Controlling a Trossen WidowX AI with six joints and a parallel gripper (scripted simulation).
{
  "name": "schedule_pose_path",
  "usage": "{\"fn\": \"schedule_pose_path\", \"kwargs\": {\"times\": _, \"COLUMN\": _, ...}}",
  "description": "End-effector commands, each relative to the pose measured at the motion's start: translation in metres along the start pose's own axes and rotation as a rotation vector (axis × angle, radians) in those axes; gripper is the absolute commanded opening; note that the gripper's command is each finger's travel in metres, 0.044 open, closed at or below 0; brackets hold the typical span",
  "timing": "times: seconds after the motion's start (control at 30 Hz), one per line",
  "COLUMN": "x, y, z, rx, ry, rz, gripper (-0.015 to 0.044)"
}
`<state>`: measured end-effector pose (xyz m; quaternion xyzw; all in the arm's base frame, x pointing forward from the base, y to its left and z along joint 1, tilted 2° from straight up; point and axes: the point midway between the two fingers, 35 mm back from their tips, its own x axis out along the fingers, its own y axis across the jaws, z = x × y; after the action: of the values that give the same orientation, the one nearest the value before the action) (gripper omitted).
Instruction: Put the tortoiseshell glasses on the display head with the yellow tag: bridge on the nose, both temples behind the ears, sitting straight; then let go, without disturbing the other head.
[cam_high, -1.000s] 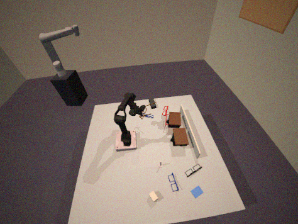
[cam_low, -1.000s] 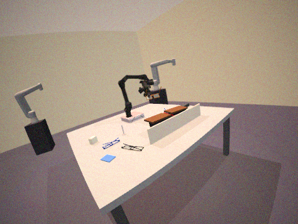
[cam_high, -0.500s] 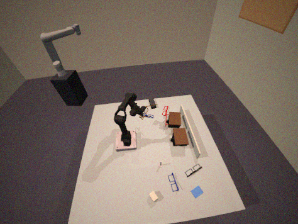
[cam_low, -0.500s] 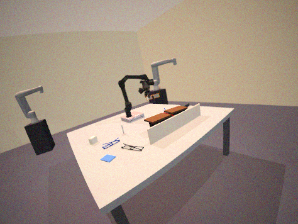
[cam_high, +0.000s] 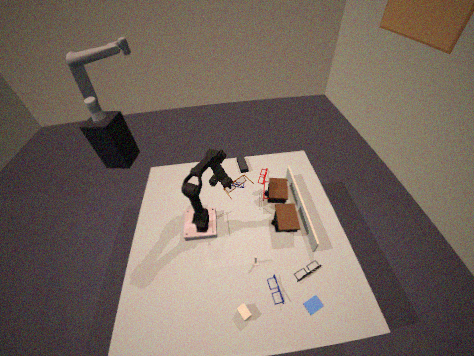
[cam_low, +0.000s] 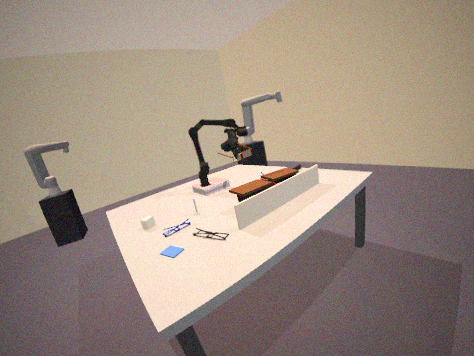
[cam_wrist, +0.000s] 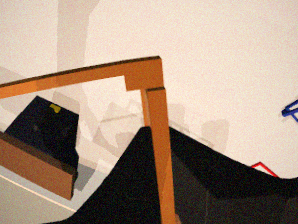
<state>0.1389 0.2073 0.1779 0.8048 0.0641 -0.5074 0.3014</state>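
My gripper (cam_high: 231, 187) (cam_low: 242, 153) (cam_wrist: 153, 135) is shut on the tortoiseshell glasses (cam_high: 242, 177) (cam_low: 251, 150) (cam_wrist: 142, 72), held in the air well above the table. One front corner and a temple show close up in the wrist view. The dark head with the yellow tag (cam_wrist: 55, 108) is at the lower left of the wrist view, bare of glasses. It appears to be the nearer brown-topped head (cam_high: 287, 218) (cam_low: 252, 187). The other head (cam_high: 278, 189) (cam_low: 280, 174) stands beside it, with red glasses (cam_high: 263, 176) (cam_wrist: 260, 165) at its front. The held glasses touch neither head.
A long upright panel (cam_high: 305, 215) (cam_low: 280, 195) stands behind the heads. Blue glasses (cam_wrist: 290, 111) lie beneath the arm. More blue glasses (cam_high: 277, 297), black glasses (cam_high: 307, 270), a blue cloth (cam_high: 313, 305) and a pale block (cam_high: 244, 312) lie apart. A dark case (cam_high: 242, 164) is at the far edge.
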Motion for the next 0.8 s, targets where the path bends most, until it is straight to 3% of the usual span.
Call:
{"fn": "schedule_pose_path", "kwargs": {"times": 0.0, "x": 0.008, "y": 0.007, "z": -0.001, "rx": 0.201, "ry": -0.032, "rz": -0.002, "gripper": 0.0}}
{"fn": "schedule_pose_path", "kwargs": {"times": 0.77, "x": 0.044, "y": 0.042, "z": -0.006, "rx": 1.237, "ry": -0.183, "rz": 0.063, "gripper": 0.0}}
